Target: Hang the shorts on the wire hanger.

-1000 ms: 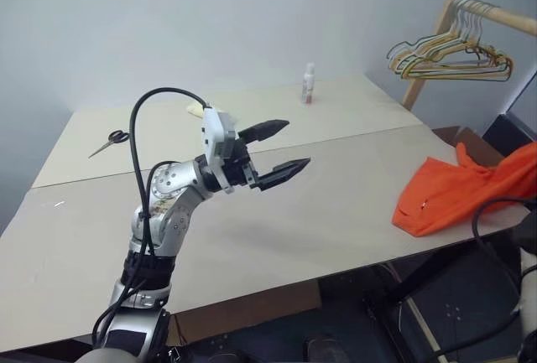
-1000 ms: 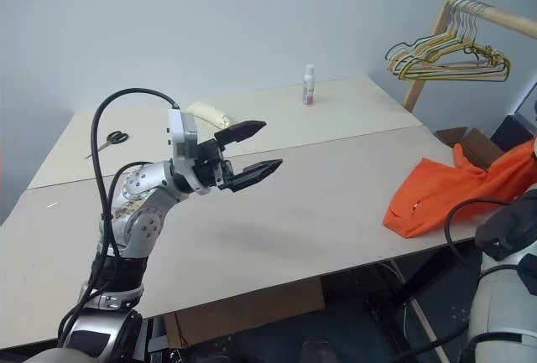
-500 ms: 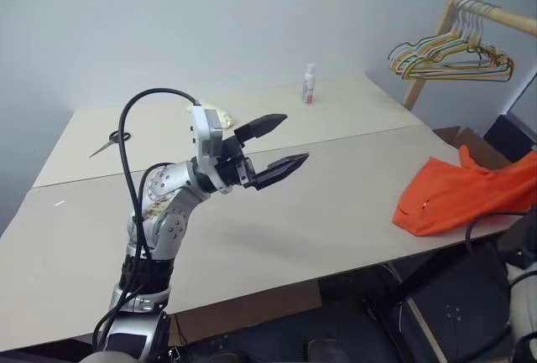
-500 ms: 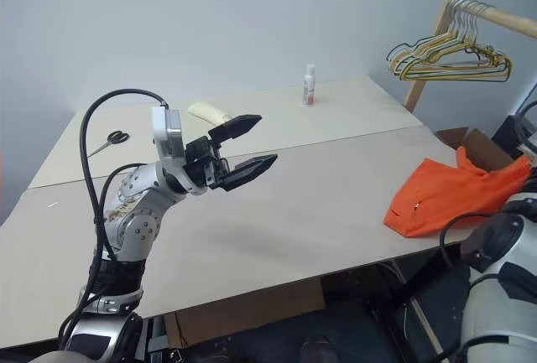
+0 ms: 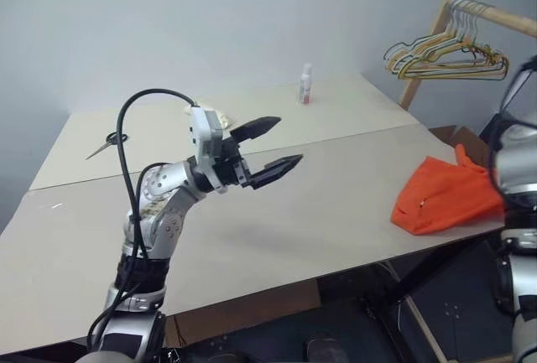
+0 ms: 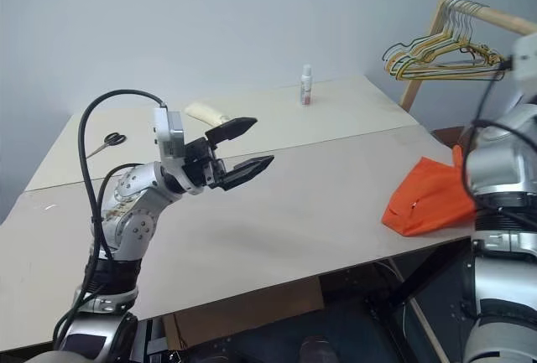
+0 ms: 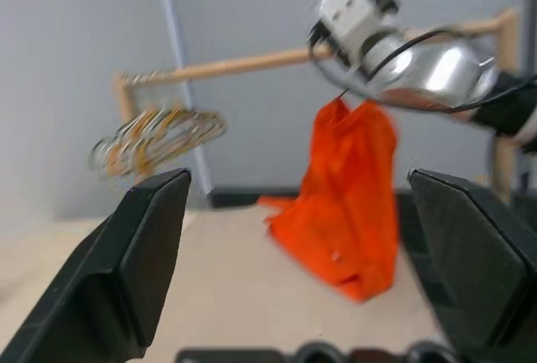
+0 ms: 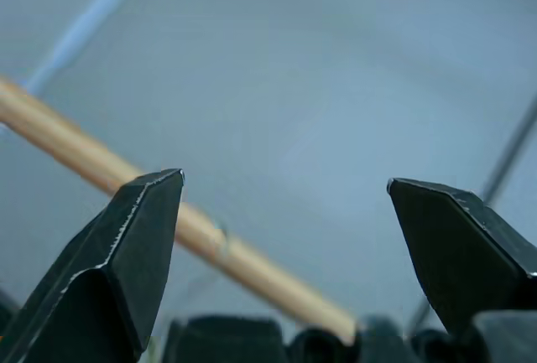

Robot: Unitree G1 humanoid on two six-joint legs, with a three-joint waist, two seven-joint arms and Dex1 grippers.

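The orange shorts [image 5: 438, 194] lie in a bunched heap at the table's right edge, with one peak sticking up; they are also in the left wrist view [image 7: 348, 204]. My left gripper [image 5: 289, 140] is open and empty, held above the middle of the table and pointing toward the shorts. My right arm [image 6: 502, 162] is raised beside the heap, between it and the rack. My right gripper [image 8: 285, 183] is open with nothing between its fingers and faces the wooden rail [image 8: 101, 170]. The wire hanger is on the rack.
A wooden rack rail [image 5: 497, 16] at the back right carries a bunch of yellow, green and white hangers [image 5: 445, 54]. On the far half of the table [image 5: 336, 212] lie scissors [image 5: 107, 139], a small white bottle [image 5: 305, 85] and a cream object [image 6: 207, 111]. A cardboard box [image 5: 466, 138] stands behind the shorts.
My right arm has swung up from below the table edge and turned toward the rack. The shorts, earlier stretched toward the right edge, now sit in a smaller heap. The left arm has barely shifted.
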